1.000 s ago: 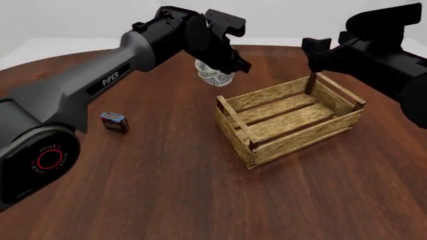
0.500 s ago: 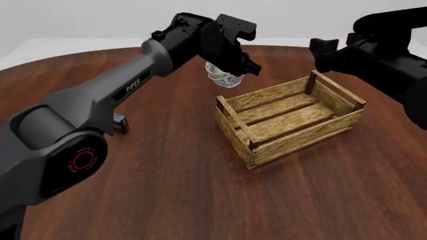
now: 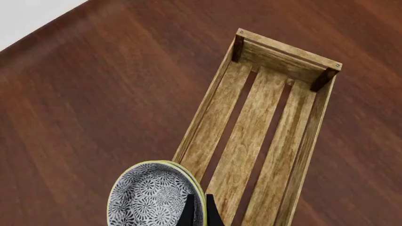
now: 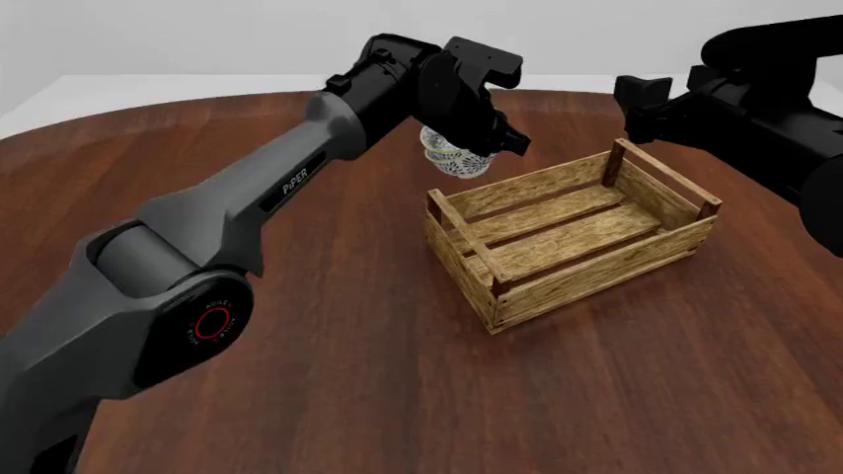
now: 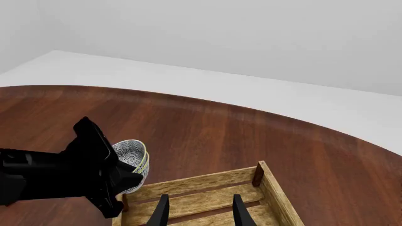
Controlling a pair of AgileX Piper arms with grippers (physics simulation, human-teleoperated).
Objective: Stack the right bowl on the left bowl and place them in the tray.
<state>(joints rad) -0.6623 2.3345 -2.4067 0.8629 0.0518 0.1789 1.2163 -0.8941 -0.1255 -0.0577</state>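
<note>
Above the worktop (image 4: 330, 375), beside the far-left corner of the tray (image 4: 571, 240), the stacked bowls (image 4: 452, 156) hang in the air in the left gripper (image 3: 199, 210). Its jaws are clamped on the bowls' rim: in the left wrist view the two dark fingertips (image 3: 188, 212) stand close together at the rim, where two yellow-green edges show one inside the other. The bowls are tilted, with the black-and-white flower pattern of the inside visible. In the front view they sit under the black wrist of the left arm, off the wood and outside the tray, near its far long wall.

The tray rests flat on the worktop, right of the centre, turned at an angle. It has light slatted walls, a slatted floor and darker corner posts.

The right gripper (image 5: 200, 211) hovers over the far right part of the tray. Its jaws are apart and hold nothing; between them the far wall can be seen. The right arm comes in from the right edge of the front view.
</note>
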